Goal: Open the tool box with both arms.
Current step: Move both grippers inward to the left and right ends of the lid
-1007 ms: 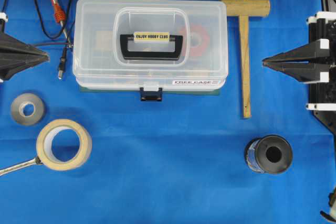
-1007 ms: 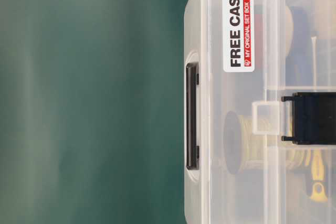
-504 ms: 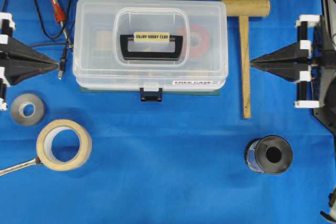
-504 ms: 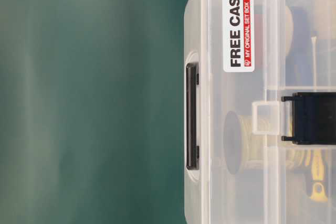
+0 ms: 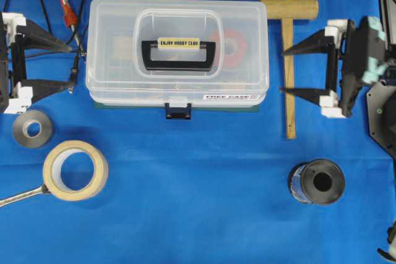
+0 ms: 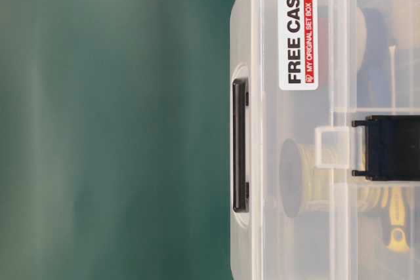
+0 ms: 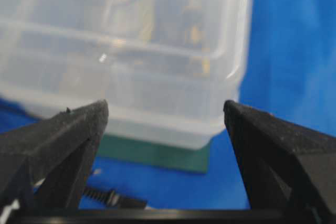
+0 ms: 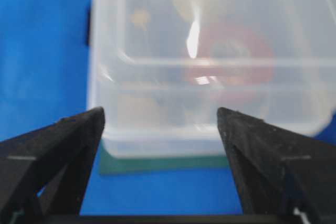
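Note:
The tool box (image 5: 177, 54) is a clear plastic case lying shut on a green mat, its black handle (image 5: 178, 55) flat on the lid and its dark latch (image 5: 177, 113) at the front. My left gripper (image 5: 71, 64) stands open just left of the box's left end, not touching it. To the right of the box my right gripper (image 5: 284, 72) is also open and holds nothing. The left wrist view has the box (image 7: 131, 51) ahead of the open left gripper (image 7: 164, 106). The right gripper (image 8: 160, 111) faces the box's other end (image 8: 210, 61). The table-level view shows the box (image 6: 328, 181) and its latch (image 6: 390, 147) closed.
A wooden mallet (image 5: 288, 60) lies right of the box, under the right fingertips. A soldering iron (image 5: 64, 1) and its cable lie at the back left. A grey tape roll (image 5: 32, 128), a masking tape roll (image 5: 75, 170), a wrench (image 5: 18, 197) and a black spool (image 5: 317, 182) sit in front.
Both grippers were shut and now stand wide open. Each has also moved a little closer to its end of the box. The box has not moved.

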You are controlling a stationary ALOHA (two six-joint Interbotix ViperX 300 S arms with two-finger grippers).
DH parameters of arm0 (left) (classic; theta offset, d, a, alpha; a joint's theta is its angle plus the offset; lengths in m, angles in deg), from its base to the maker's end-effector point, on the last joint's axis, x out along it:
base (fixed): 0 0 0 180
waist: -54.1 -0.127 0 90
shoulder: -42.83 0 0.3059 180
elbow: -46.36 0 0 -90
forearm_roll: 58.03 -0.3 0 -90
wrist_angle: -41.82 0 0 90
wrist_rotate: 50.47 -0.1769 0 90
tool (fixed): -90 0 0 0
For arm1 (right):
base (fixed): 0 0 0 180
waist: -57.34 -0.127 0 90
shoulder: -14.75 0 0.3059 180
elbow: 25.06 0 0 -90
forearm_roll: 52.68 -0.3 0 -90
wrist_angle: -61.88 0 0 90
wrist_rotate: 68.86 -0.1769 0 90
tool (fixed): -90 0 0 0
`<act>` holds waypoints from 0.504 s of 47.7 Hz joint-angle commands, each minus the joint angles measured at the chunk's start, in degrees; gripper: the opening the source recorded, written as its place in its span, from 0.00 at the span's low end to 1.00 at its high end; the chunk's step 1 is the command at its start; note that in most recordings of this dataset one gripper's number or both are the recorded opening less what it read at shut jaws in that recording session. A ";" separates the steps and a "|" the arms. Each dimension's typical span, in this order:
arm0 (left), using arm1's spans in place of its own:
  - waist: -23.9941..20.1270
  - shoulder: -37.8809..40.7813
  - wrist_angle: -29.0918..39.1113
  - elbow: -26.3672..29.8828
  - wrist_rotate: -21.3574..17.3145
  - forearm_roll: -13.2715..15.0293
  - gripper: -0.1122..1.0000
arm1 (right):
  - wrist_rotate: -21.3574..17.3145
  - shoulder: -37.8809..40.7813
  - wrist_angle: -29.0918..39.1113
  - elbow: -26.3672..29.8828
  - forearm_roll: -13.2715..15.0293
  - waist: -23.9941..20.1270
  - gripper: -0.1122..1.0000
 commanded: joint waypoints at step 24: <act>-5.54 9.14 -5.89 2.20 -3.25 0.09 0.84 | -0.09 13.97 -0.53 7.21 -0.18 5.36 0.85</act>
